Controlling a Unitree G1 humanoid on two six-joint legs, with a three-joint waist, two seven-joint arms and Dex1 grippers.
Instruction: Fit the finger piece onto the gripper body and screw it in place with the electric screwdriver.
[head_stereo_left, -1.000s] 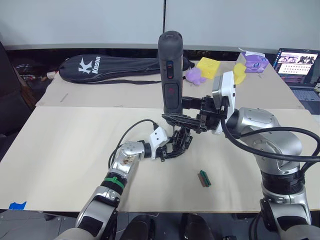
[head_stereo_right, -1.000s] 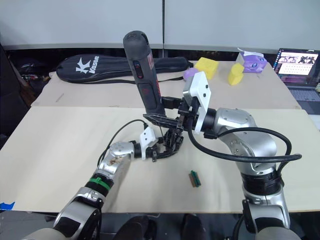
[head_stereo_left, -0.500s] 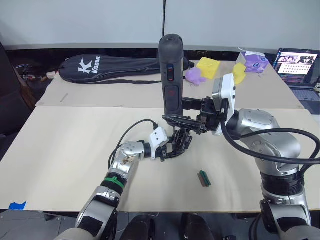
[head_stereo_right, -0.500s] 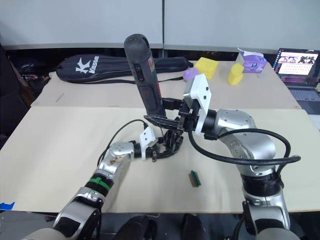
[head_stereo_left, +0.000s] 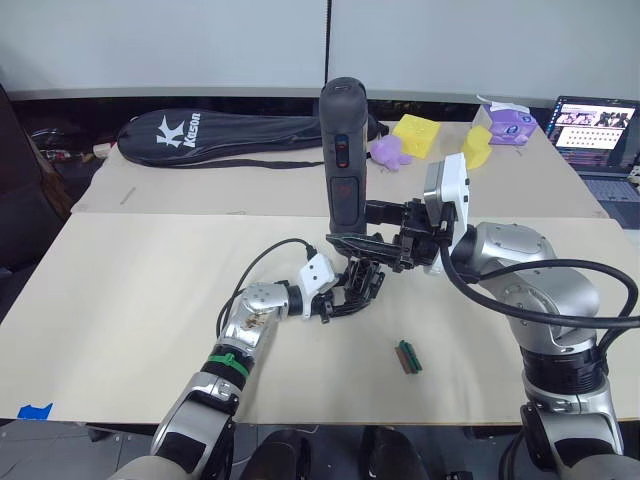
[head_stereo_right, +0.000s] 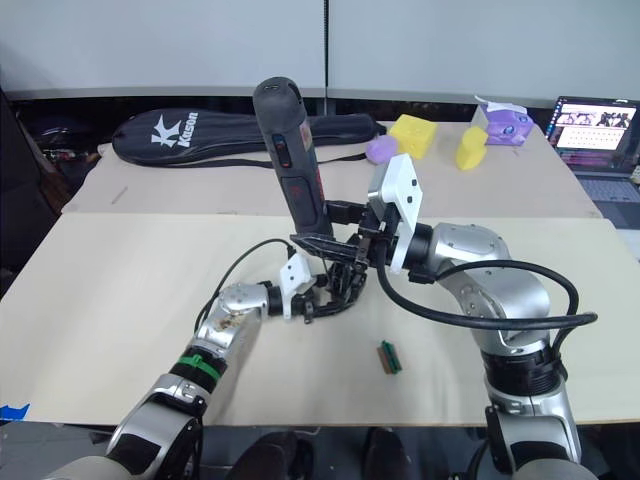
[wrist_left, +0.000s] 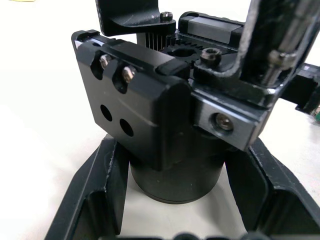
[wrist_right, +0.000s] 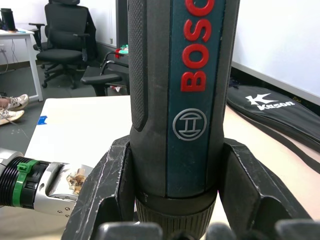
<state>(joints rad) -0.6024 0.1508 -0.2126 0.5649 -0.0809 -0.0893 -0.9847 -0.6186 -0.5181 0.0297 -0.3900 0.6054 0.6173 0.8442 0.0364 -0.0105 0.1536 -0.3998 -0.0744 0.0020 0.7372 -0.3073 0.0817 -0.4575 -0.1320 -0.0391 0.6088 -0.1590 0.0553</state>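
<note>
Left eye view, items by size. Table (head_stereo_left: 120, 300): pale board surface, bearing all that follows. Racket bag (head_stereo_left: 200, 135): long, black, white lettering, lying along the far side of the table, well apart from my arms. Laptop (head_stereo_left: 598, 125): open, at the far right corner. Foam shapes (head_stereo_left: 418, 133): yellow and purple, grouped at the far side near the laptop.

Electric screwdriver (head_stereo_left: 343, 150): thick black cylinder, red markings, standing upright with its bit end down over the gripper body. My right gripper (head_stereo_left: 372, 226) is clamped on its lower barrel, one finger on each side; the right wrist view shows the barrel (wrist_right: 175, 100) filling the gap between my two fingers.

Gripper body (head_stereo_left: 358, 285): small black assembly, standing on the table near its middle, directly beneath the screwdriver. My left gripper (head_stereo_left: 340, 298) is closed about its round base; in the left wrist view the base (wrist_left: 175, 175) sits between my two fingers, each touching a side.

Finger piece: I cannot tell it apart from the black assembly.

Green block (head_stereo_left: 408, 357): small, rectangular, lying flat on the table near the gripper body, toward my right.
</note>
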